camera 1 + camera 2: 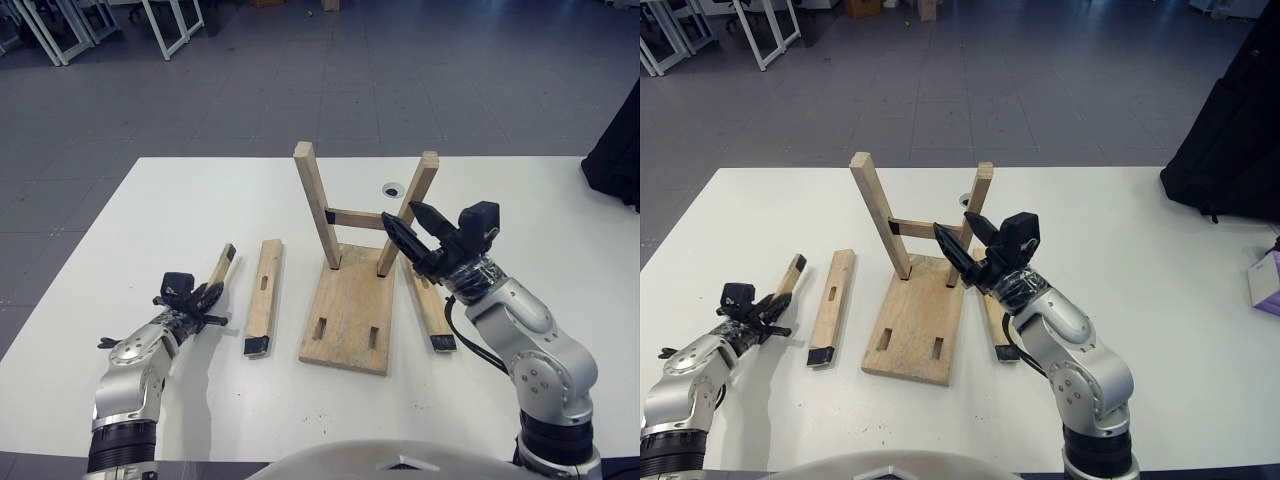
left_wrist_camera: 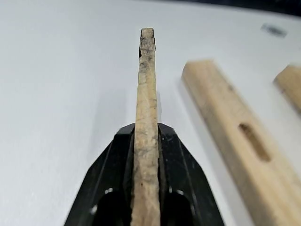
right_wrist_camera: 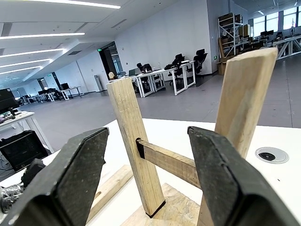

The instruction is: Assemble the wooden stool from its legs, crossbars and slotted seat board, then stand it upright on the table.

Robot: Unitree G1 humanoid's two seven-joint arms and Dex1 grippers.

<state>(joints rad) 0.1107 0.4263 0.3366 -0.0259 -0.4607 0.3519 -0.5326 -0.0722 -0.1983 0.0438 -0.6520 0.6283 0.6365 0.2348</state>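
two legs point(image 1: 318, 205) joined by a crossbar point(image 1: 355, 218) stand in the seat board point(image 1: 345, 325), just ahead of the right gripper point(image 1: 400, 214), which gapes empty. the left gripper point(image 1: 205, 298) clamps a loose crossbar point(image 2: 146, 89) beside a slotted leg point(image 1: 265, 290); passing the bar to the right gripper probably comes next.

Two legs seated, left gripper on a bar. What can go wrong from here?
The open right gripper is close against a standing leg; a nudge might lever it out of the seat board.
The left gripper pinches the thin bar at one end; it may pivot when lifted.
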